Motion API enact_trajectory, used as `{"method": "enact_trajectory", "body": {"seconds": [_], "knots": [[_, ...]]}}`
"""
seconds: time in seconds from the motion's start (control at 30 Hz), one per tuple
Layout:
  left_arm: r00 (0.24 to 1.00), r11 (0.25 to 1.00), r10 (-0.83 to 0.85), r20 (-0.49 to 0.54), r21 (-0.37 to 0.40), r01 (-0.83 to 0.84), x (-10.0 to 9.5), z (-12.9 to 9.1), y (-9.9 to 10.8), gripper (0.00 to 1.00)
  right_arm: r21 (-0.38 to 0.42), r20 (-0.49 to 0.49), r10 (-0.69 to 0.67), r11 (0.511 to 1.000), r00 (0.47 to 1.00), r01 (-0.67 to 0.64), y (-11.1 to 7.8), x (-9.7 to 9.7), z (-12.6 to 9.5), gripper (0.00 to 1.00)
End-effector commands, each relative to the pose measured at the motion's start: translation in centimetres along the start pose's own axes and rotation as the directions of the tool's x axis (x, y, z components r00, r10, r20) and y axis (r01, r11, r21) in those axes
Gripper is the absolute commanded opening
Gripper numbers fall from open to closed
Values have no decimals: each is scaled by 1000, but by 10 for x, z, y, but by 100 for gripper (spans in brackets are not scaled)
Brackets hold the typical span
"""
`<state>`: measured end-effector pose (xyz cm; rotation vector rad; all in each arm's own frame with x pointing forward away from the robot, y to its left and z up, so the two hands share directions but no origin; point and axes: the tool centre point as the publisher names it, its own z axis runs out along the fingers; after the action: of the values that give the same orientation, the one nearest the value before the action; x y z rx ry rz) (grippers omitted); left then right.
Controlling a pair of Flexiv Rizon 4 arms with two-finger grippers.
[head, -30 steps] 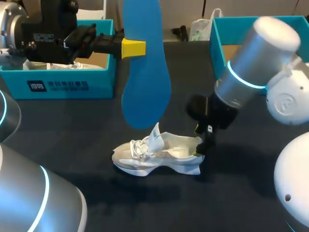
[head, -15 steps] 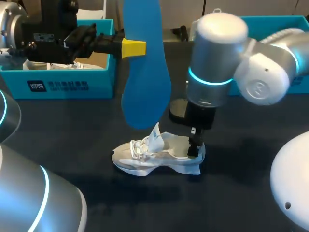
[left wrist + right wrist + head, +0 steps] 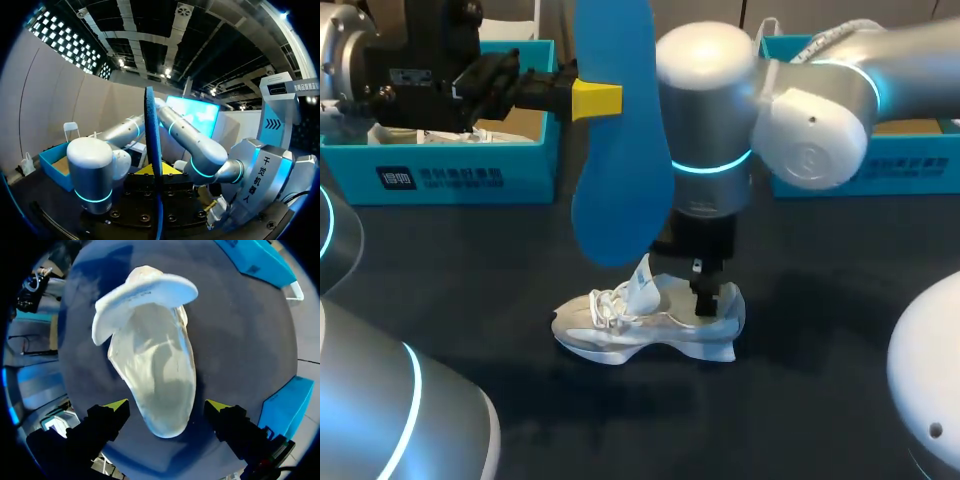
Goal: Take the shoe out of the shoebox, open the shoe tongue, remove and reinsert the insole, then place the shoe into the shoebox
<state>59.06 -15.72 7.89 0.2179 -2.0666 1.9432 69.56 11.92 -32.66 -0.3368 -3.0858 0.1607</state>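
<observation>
— Where is the shoe (image 3: 640, 325)?
— It lies on the middle of the table (image 3: 820, 400), toe to the left, tongue (image 3: 642, 280) standing up. The right gripper (image 3: 167, 407) hangs over its heel opening, jaws wide apart.
— And the insole (image 3: 620, 150)?
— Raised above the shoe, clamped in the left gripper (image 3: 595, 100). The shoebox (image 3: 450, 175) stands far left.

Dark table (image 3: 470, 270): white shoe (image 3: 620, 335) mid-table; blue shoebox (image 3: 450, 175) far left, second shoebox (image 3: 890, 175) far right.

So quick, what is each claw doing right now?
Left gripper: shut on the blue insole.
Right gripper: open, astride the heel of the white shoe, holding nothing.
</observation>
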Motion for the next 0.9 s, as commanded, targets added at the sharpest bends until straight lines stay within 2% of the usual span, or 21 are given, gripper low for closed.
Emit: {"method": "enact_trajectory", "body": {"seconds": [0.03,0.33,0.43,0.9], "knots": [[1000,1000,0,-1,-2,0,-1,2,-1,0,17,5,-22,1000,1000,22,12,-6,0,100],[1000,1000,0,-1,-2,0,-1,2,-1,0,-2,38,-81,997,996,81,33,-28,10,100],[1000,1000,0,-1,-2,0,-1,2,-1,0,9,39,-87,996,995,86,37,-34,21,100],[1000,1000,0,-1,-2,0,-1,2,-1,0,-7,16,-106,994,994,106,40,-39,52,100]]}}
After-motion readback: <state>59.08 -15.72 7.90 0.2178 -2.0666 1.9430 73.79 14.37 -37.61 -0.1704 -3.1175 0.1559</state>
